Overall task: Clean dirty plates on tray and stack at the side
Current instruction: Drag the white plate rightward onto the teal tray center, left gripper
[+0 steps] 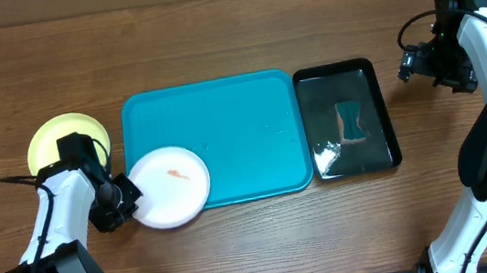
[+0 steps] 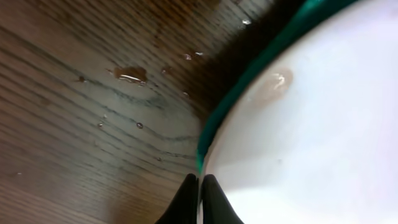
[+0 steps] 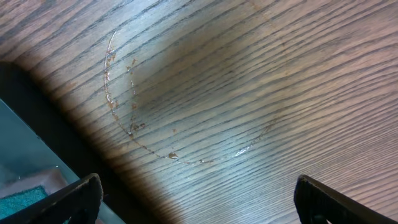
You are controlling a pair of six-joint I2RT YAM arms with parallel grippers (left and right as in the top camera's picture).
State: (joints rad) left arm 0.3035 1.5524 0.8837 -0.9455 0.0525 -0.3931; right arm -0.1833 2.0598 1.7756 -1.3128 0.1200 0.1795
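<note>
A white plate [image 1: 171, 187] with a small orange-red smear overhangs the front left corner of the turquoise tray [image 1: 224, 129]. My left gripper [image 1: 128, 194] is shut on the plate's left rim; in the left wrist view the fingers [image 2: 200, 186] pinch the white rim [image 2: 298, 124] just outside the tray's edge [image 2: 249, 68]. A yellow-green plate [image 1: 51, 140] lies on the table left of the tray. The pale blue plate is out of view. My right gripper [image 1: 433, 64] is open and empty over bare table to the right of the black tray, fingers wide apart [image 3: 199, 199].
A glossy black tray [image 1: 347, 120] holding water and a teal sponge [image 1: 350, 121] sits right of the turquoise tray. Water drops lie on the wood near the left gripper [image 2: 127, 74]. A dried ring mark shows on the table under the right gripper [image 3: 149, 124].
</note>
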